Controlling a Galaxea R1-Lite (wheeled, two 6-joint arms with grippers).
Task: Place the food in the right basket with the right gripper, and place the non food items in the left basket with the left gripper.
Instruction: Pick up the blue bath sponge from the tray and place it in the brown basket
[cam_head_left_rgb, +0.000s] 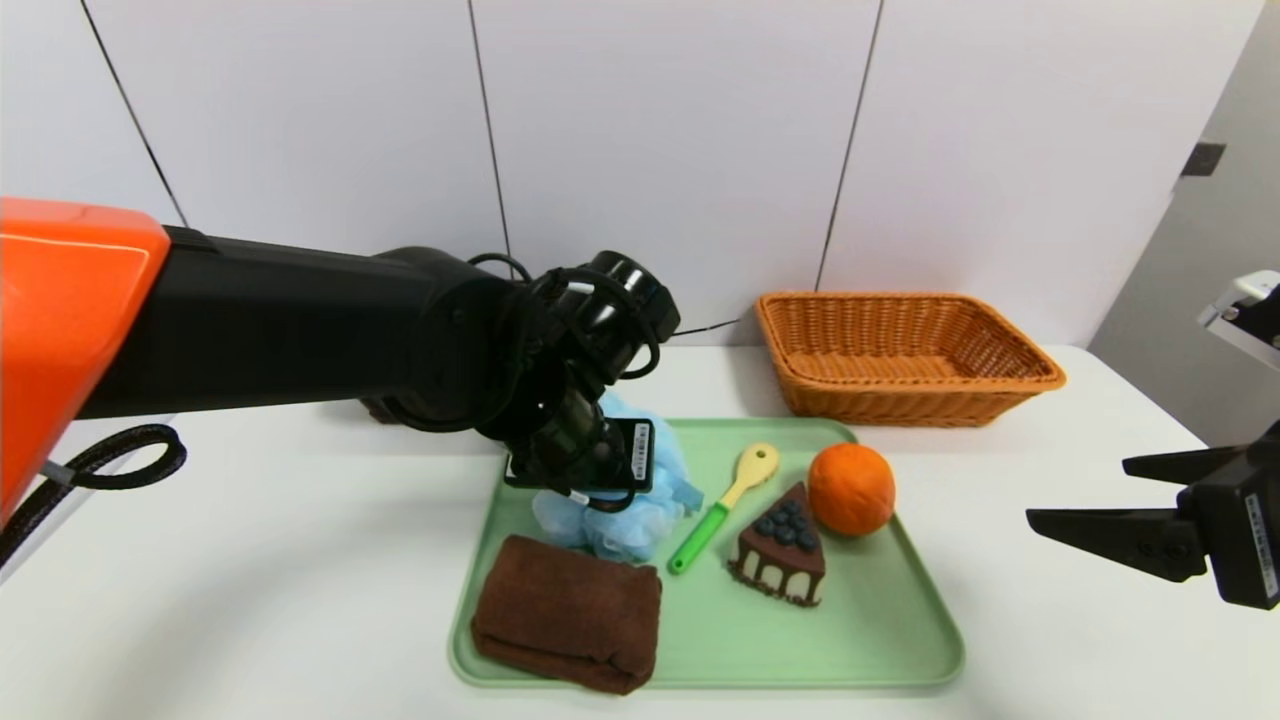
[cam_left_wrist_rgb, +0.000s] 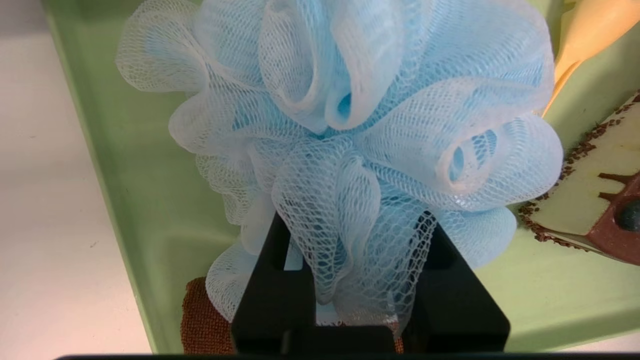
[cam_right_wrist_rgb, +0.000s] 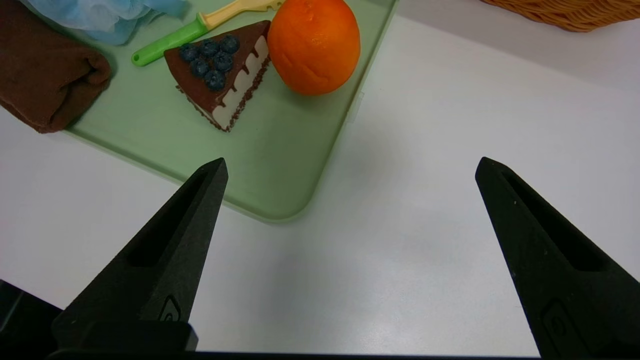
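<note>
My left gripper (cam_head_left_rgb: 590, 500) reaches down over the back left of the green tray (cam_head_left_rgb: 880, 620) and is shut on the light-blue bath puff (cam_head_left_rgb: 625, 530); mesh bunches between its fingers (cam_left_wrist_rgb: 275, 280), and the puff (cam_left_wrist_rgb: 350, 100) still rests on the tray. The brown towel (cam_head_left_rgb: 568, 612) lies at the tray's front left. The yellow spoon (cam_head_left_rgb: 725, 505), cake wedge (cam_head_left_rgb: 780, 545) and orange (cam_head_left_rgb: 851, 488) lie to its right. My right gripper (cam_head_left_rgb: 1078, 490) hovers open above the table, right of the tray. The right basket (cam_head_left_rgb: 905, 400) stands behind the tray. The left basket is mostly hidden behind my left arm.
My left arm spans the left half of the head view, above the table. In the right wrist view, the tray's near right corner (cam_right_wrist_rgb: 280, 165) lies just ahead of the open fingers (cam_right_wrist_rgb: 200, 210), with white tabletop (cam_right_wrist_rgb: 425, 175) beneath them.
</note>
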